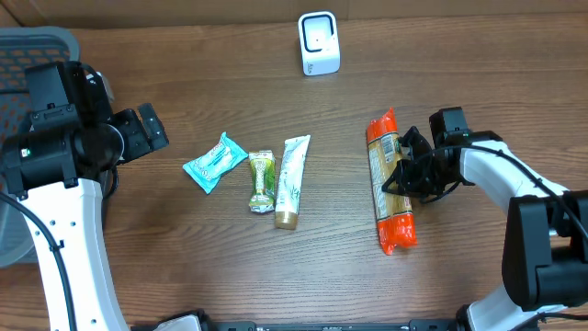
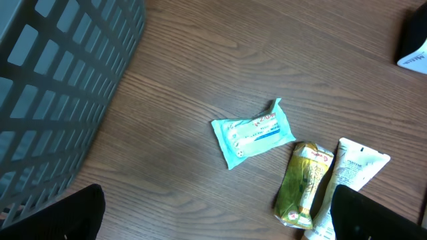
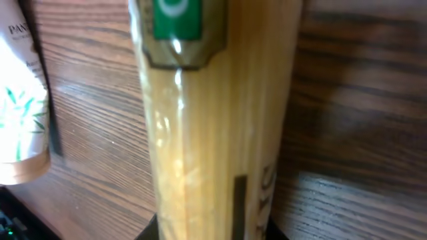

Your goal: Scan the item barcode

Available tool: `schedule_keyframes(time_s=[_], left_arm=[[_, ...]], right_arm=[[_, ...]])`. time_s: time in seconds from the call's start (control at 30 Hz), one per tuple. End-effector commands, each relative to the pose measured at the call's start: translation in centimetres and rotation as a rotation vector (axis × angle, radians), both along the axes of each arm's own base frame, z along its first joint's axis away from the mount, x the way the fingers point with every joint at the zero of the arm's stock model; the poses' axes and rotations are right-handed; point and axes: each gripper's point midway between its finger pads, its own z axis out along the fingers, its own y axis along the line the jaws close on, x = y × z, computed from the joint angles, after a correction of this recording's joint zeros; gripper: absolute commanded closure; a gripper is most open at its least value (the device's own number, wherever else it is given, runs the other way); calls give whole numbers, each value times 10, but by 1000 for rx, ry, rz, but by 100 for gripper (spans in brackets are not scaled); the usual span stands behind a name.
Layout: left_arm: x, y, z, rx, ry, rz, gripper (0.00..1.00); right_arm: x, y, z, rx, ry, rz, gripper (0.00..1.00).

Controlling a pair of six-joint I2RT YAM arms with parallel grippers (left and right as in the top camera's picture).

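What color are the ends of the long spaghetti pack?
Orange-red, on the spaghetti pack; the overhead view shows it best.

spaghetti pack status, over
Left gripper open, beside the basket. Right gripper clamped on spaghetti pack, pack flat on table. Nothing between pack and scanner.

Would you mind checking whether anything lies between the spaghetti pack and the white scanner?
Nothing visible does. Only bare table runs from the spaghetti pack to the scanner; the tube lies off to the side, clear of that line.
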Motion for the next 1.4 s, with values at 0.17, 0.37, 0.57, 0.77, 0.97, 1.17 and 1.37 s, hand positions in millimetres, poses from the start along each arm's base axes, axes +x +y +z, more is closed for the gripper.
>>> schedule_keyframes(time_s=[0.17,0.37,0.57,0.77,0.97,1.17,1.37], left_arm=[[1,1,7,12,-20,-15,0],[1,1,7,12,-20,-15,0],[1,1,7,12,-20,-15,1],[1,1,7,12,-20,-15,1],[1,1,7,12,-20,-15,0],[1,1,7,12,-20,-15,1],[1,1,7,12,-20,-15,0]], right_arm=[[34,8,36,44,-96,7,96],[47,28,77,179,-147,54,96],[49,57,143,415,-257,173,96],[37,71,208,579,-373,280,96],[28,70,238,579,-450,303,96],[19,70,254,578,-492,315,96],[26,65,243,483,-448,250,97]])
